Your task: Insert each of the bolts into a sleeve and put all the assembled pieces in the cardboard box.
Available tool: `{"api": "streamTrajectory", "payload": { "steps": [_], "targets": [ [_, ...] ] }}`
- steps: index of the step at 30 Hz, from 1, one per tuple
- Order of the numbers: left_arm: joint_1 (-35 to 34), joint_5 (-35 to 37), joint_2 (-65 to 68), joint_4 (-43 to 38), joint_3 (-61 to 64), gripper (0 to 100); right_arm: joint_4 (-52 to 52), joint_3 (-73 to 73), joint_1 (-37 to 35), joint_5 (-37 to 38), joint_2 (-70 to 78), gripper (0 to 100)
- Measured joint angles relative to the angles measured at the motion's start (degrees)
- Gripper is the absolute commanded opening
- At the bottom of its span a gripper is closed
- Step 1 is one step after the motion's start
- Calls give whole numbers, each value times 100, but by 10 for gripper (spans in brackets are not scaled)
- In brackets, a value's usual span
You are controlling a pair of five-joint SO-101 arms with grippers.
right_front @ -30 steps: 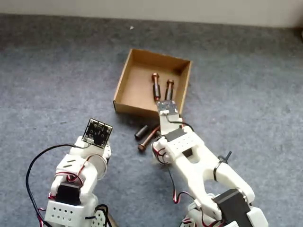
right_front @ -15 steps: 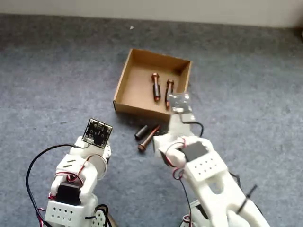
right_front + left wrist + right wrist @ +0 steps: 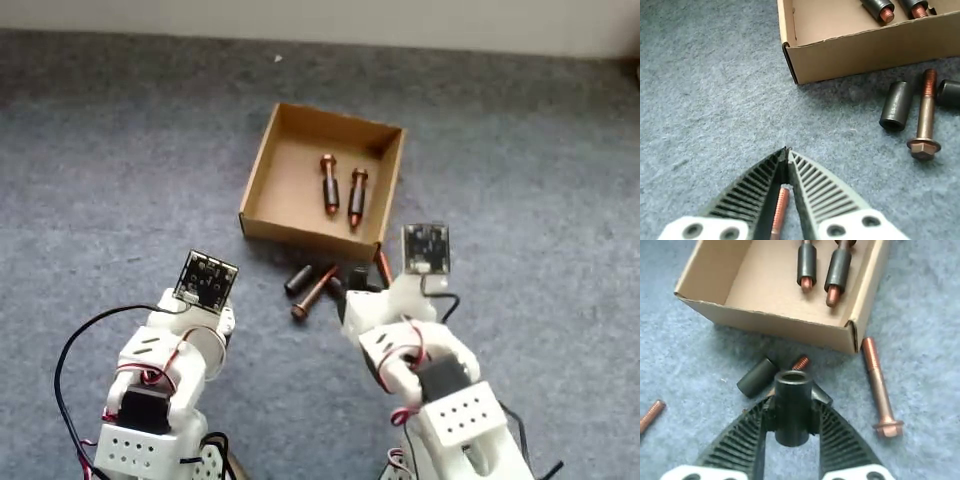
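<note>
In the open brown cardboard box (image 3: pixel 262 170): two finished pieces lying flat on its floor, side by side and nearly parallel. First assembled piece (image 3: pixel 330 186), a copper-coloured bolt pushed through a black cylindrical sleeve; second assembled piece (image 3: pixel 356 198) of the same kind just beside it, toward the wall on the right arm's side. Hex heads toward the far wall, threaded tips poking out of the sleeves toward the arms.

Left claw (image 3: pixel 786 159): ribbed fingers pressed together at the tips, holding nothing. Hanging over a loose copper bolt on the covering, short of the box's near corner and apart from it.

Right claw (image 3: pixel 796 404): spread only as wide as the held black sleeve (image 3: pixel 790 390) and clamped on it, the hollow end facing the box. Just in front of the box's near wall, not touching it.

On the table outside the box: a loose black sleeve (image 3: pixel 896 106) lying on its side, and a loose copper bolt (image 3: pixel 925 115) just beside it, head away from the box. Near the box's corner on the right arm's side, another long copper bolt (image 3: pixel 879 390), head likewise away from the box.

Underneath everything, a grey-blue carpet-like covering (image 3: pixel 120 150); along the far edge in the high view, a pale strip (image 3: pixel 400 20).
</note>
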Motion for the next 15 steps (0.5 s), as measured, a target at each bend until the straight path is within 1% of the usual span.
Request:
{"api": "streamTrajectory", "payload": {
  "steps": [3,10,15],
  "targets": [
    [0,0,0,0,0,8,-105,378,35,0,-510,5],
    [0,0,0,0,0,8,-149,853,624,0,-1433,5],
    [0,0,0,0,0,8,-149,1222,870,0,-2171,5]
  ]
}}
